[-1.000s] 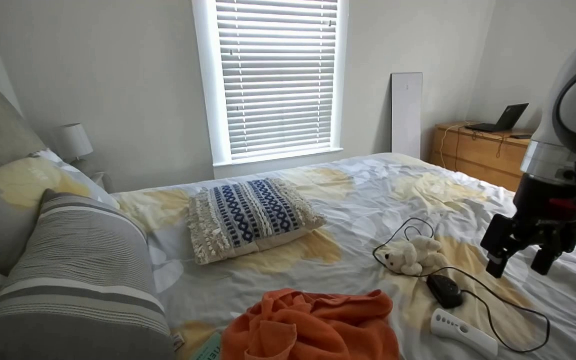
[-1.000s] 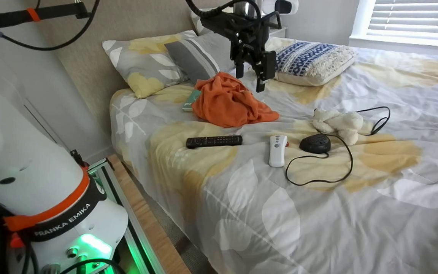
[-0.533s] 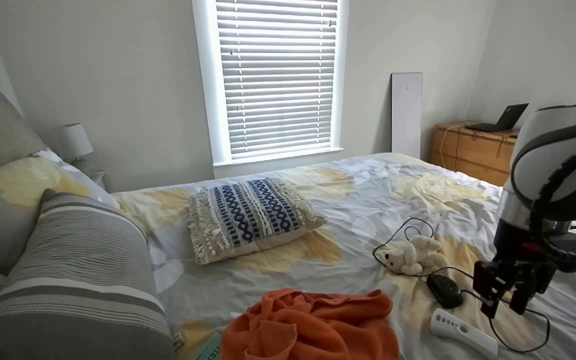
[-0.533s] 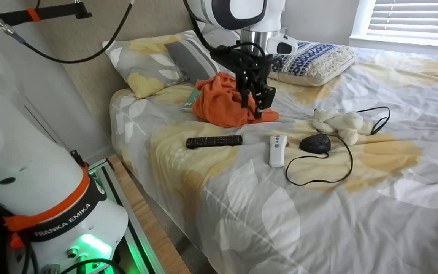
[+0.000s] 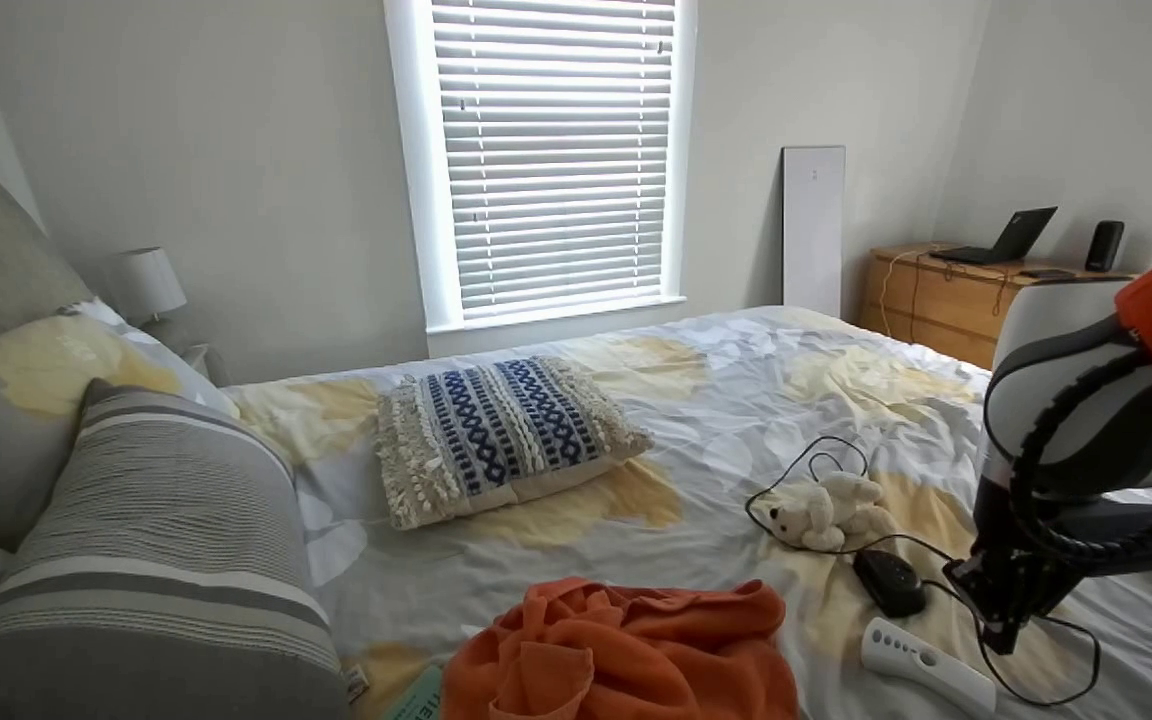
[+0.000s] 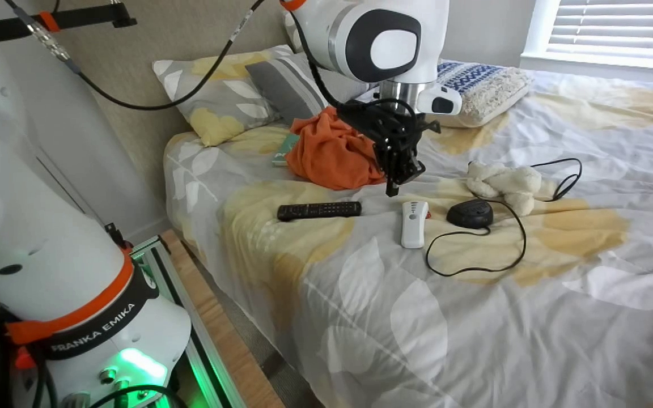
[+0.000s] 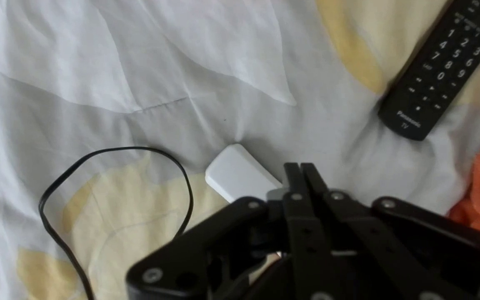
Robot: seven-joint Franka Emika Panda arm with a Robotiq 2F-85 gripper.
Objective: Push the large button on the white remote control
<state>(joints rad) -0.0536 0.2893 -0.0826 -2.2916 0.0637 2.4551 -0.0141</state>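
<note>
The white remote control [image 6: 414,232] lies flat on the bedspread, its face with dark markings upward. Its large round button [image 5: 928,657] shows in both exterior views. In an exterior view my gripper [image 6: 393,190] hangs above the bed, close to the remote's button end and apart from it. From the wrist, the plain end of the white remote control [image 7: 240,173] is visible, while the gripper [image 7: 300,166] covers the rest, button included. Both fingers are together with only a thin slit between them and nothing held.
A black TV remote [image 7: 436,75] lies to one side. Beside the white remote are a black boxy device [image 6: 470,214] with a looped cable [image 7: 42,204] and a cream plush toy [image 5: 831,510]. An orange cloth [image 6: 335,153] is bunched behind the gripper.
My gripper has come down from high above the bed toward the white remote control, and its fingers have gone from wide apart to together. The things on the bed have not moved.
</note>
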